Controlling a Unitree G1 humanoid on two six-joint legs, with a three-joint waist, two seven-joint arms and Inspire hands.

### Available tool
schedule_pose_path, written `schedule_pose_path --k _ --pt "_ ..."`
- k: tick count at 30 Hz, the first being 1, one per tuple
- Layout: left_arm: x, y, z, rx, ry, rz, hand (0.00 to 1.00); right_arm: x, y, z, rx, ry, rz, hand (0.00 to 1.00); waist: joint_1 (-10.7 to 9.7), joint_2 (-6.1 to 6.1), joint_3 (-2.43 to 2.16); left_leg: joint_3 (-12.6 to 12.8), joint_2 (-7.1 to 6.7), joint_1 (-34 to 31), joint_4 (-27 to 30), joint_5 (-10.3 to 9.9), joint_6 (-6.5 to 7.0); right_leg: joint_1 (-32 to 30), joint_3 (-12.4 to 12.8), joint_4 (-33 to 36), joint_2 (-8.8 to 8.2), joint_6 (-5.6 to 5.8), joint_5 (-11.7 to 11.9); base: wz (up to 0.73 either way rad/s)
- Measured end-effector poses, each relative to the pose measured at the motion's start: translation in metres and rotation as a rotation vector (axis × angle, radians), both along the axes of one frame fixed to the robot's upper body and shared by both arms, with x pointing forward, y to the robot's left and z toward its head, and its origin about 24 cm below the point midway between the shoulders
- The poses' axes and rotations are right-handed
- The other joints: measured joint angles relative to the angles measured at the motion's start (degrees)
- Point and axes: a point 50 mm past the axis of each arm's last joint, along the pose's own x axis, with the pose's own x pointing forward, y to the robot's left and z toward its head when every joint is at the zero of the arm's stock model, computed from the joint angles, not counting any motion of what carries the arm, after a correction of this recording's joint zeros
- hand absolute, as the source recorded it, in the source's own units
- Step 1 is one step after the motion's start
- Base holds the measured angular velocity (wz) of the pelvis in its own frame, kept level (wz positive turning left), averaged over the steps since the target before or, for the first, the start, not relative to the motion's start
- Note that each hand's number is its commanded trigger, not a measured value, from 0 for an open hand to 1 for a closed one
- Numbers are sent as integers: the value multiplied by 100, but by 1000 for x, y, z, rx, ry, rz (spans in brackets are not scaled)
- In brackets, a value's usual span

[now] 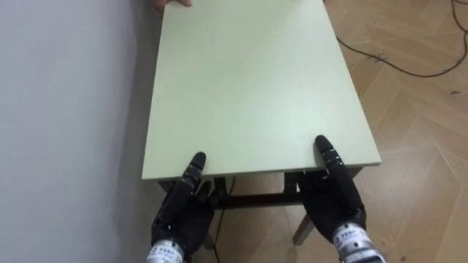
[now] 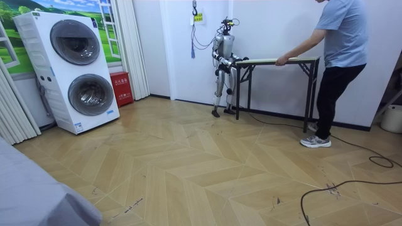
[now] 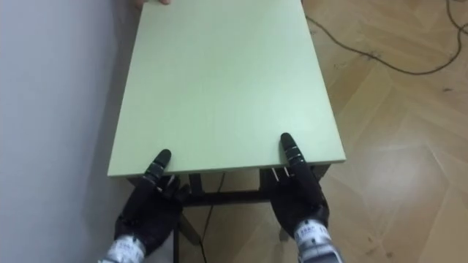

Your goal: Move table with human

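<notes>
— Bottom of frame?
— The left hand (image 1: 178,213) and right hand (image 1: 335,199) at the table's (image 1: 248,88) near edge, thumbs on top; closed beneath or not, I cannot tell.
— Top?
— A person's hand (image 1: 173,3) rests on the far end. Taking hold, I judge; next, lift level together.

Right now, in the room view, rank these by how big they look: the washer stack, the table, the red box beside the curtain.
1. washer stack, clearly largest, though it stands somewhat nearer the camera
2. table
3. red box
</notes>
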Motion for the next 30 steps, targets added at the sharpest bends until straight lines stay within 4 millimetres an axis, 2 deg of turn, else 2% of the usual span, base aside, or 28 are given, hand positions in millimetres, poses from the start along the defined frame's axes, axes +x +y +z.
schedule_pose_path --k 1,2,3,4,5,10,13,18,21,27,30 --pt "0 0 0 1 3 1 100 0 0 0 -1 4 -1 100 -15 -2 1 -35 -2 22 -19 13 2 -43 24 96 -13 4 1 19" --pt "0 -1 0 -2 8 5 100 0 1 -1 -7 10 0 100 -49 -2 4 -124 5 50 -29 18 1 -114 211 176 -19 49 -50 15" --pt "0 -1 0 0 9 8 100 0 1 0 -8 10 0 100 -45 -23 18 -165 4 44 -34 17 -1 -216 497 -163 42 34 -69 11" --pt "0 -1 0 0 8 11 100 0 2 0 -8 9 0 100 -43 -41 30 -165 -10 36 -29 17 -4 -311 586 -342 45 21 -4 22" --pt "0 0 -1 7 17 14 100 -2 0 -2 -11 17 -5 100 -90 -25 34 -215 -31 38 -22 12 -26 -360 605 -273 33 -17 166 16" --pt "0 2 -1 14 21 9 100 -2 0 -2 -6 18 -8 100 -94 -67 57 -144 -48 84 -145 13 -43 -366 476 -30 -36 -15 165 8" --pt "0 2 -1 18 19 6 100 -3 1 -3 -3 22 -6 100 -216 -119 63 -183 -123 73 -173 18 -32 -342 457 -5 -76 35 134 20" --pt "2 2 -1 26 15 -2 100 -6 3 -5 26 40 -11 100 -220 -263 91 -200 -204 226 -233 32 -7 -200 883 -64 -54 85 104 9" --pt "2 2 -1 30 19 -6 100 -8 3 -6 33 45 -15 100 -212 -273 94 -218 -241 294 -327 31 -7 -57 1104 -340 12 97 107 6" --pt "1 3 -3 45 24 -13 100 -8 2 -7 31 52 -16 100 -174 -269 90 -175 -221 356 -375 30 -10 101 1245 -642 90 118 120 -3" --pt "0 4 -5 51 32 -14 100 -10 2 -10 32 62 -15 100 -183 -266 87 -162 -220 455 -438 29 -14 188 1237 -658 100 118 120 1"
